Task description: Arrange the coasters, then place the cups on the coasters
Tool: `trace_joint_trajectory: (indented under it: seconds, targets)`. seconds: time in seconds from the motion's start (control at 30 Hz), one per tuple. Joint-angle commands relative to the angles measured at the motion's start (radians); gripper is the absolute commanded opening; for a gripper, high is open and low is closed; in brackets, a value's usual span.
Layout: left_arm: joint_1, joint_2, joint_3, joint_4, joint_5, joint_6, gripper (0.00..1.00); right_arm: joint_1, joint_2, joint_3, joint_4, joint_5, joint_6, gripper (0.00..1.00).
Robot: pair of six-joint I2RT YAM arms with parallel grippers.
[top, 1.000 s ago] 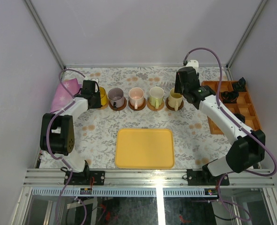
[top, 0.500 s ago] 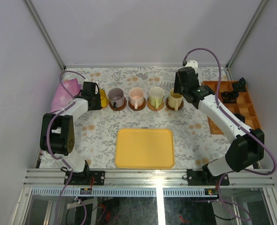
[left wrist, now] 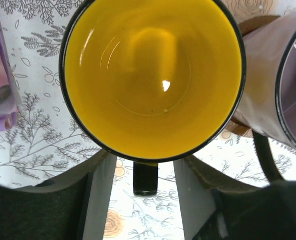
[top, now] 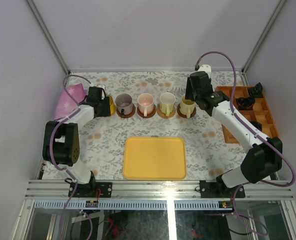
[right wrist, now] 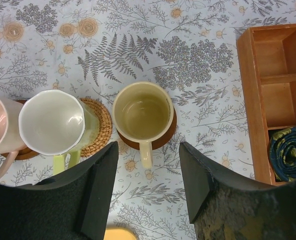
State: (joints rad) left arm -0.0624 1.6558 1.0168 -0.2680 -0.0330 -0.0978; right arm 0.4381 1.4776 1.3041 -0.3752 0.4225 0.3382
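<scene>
Though astride handle of glossy yellow cup (left wrist: pixel 150 80), left gripper (left wrist: pixel 143 167) parted, loose; right gripper (right wrist: pixel 149 147) parted, empty.

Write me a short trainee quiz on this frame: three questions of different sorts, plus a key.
1. True or false: the cream cup stands on a coaster.
2. Which cup's handle lies between the left fingers? A) the pink one B) the yellow cup C) the white one
3. In the top view, how many cups stand in the row?

Key: 1 true; 2 B; 3 five.
</scene>
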Motion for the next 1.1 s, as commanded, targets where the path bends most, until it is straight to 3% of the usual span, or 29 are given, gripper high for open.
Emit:
trace_joint_trajectory:
  seconds: [0.0,0.57,0.8,0.87,0.93,1.07]
  targets:
    - [0.008,-0.032,0.021,0.054,-0.027,-0.001,0.52,-0.006,-0.008,0.004,0.014,-0.024,0.013,0.59]
    - [0.009,-0.084,0.035,-0.036,-0.053,0.019,0.60,-0.005,-0.009,-0.001,0.018,-0.039,0.030,0.59]
    - [0.009,-0.204,0.034,-0.090,-0.081,0.010,0.75,-0.008,-0.041,-0.003,0.014,0.021,0.025,0.60]
    - [0.009,-0.239,0.040,-0.104,-0.109,0.000,0.83,-0.016,-0.054,-0.009,0.018,0.045,0.020,0.61]
    - [0.010,-0.275,0.050,-0.117,-0.139,-0.020,0.98,-0.037,-0.068,-0.016,0.020,0.061,0.018,0.61]
    - [0.017,-0.320,0.080,-0.143,-0.231,-0.091,1.00,-0.142,-0.117,-0.044,0.018,0.027,0.061,0.63]
